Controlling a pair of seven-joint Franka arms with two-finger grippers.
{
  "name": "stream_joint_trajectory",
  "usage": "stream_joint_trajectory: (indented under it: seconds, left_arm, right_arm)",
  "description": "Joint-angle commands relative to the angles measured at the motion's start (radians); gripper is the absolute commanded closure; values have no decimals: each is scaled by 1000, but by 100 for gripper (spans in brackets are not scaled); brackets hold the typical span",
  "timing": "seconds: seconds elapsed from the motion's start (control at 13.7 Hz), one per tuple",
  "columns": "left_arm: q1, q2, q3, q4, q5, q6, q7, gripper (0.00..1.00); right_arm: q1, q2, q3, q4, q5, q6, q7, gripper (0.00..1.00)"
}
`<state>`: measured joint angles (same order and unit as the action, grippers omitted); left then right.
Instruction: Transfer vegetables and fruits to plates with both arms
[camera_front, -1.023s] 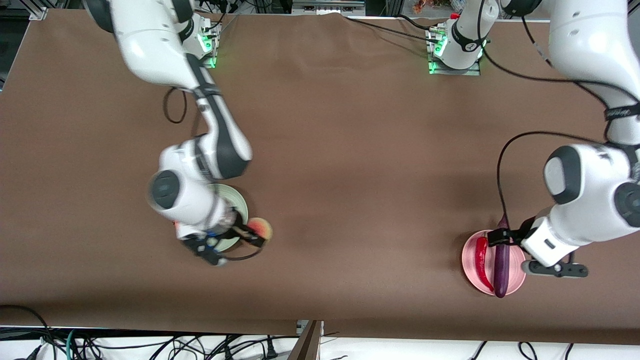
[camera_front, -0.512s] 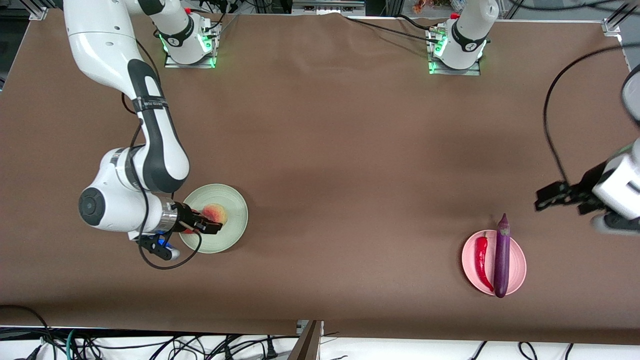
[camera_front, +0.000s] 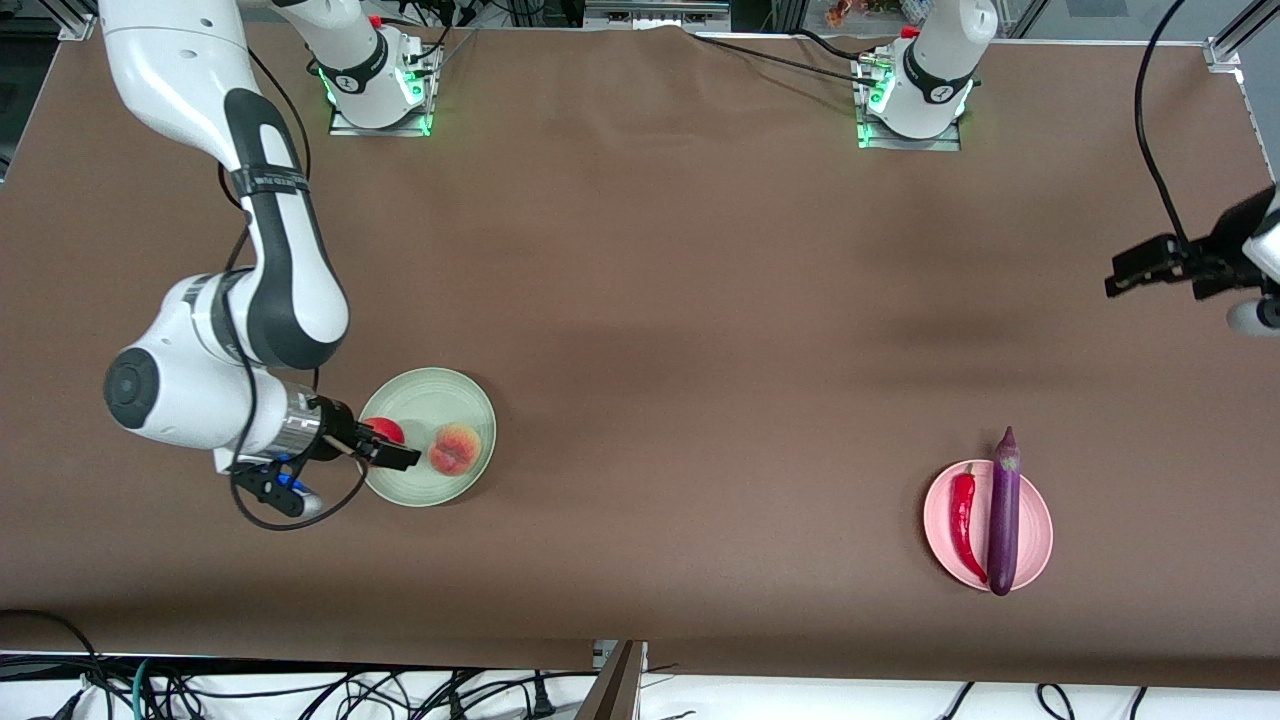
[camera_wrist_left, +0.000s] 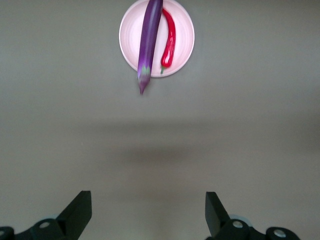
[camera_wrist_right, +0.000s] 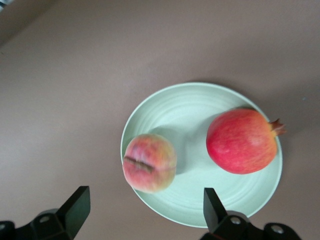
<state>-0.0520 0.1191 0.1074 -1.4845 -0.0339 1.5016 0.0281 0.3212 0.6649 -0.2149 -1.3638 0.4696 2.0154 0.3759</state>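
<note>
The pale mint green plate holds the peach and the red pomegranate, which is partly hidden by my right gripper. That gripper is open and empty at the plate's rim. In the right wrist view the peach and pomegranate lie on the plate, just past the right gripper. The pink plate holds the red chili and the purple eggplant. My left gripper is open, raised over bare table. The left wrist view shows the left gripper, eggplant, chili and plate.
The brown table cover stretches between the two plates. The arm bases stand along the edge farthest from the front camera. Cables hang below the edge nearest it.
My right gripper has let go of the peach on the green plate and drawn back. My left gripper has let go of the eggplant on the pink plate and risen away.
</note>
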Motion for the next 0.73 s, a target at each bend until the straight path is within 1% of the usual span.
stream_joint_trajectory:
  seconds: [0.0,0.07,0.22,0.29,0.51,0.66]
  left_arm:
    - [0,-78,-8,-108,15,19,-27,0]
    - [4,-69,-15,-108,15,17,-28,0]
    - [0,-39,-15,-86,14,14,-28,0]
    - [-2,-30,-14,-74,14,14,-28,0]
    - [-3,-21,-14,-60,12,14,-30,0]
    - [-6,-12,-15,-37,15,12,-30,0]
  right_arm:
    - [7,-85,-18,-49,1,-13,-18,0]
    - [9,-109,-27,-52,-27,-29,-17,0]
    - [7,-183,-31,-55,-144,-98,-17,0]
    - [7,-224,-34,-57,-185,-144,-23,0]
    - [7,-364,-75,-61,-238,-327,-70,0]
    - [7,-437,-96,-64,-288,-409,-138,0]
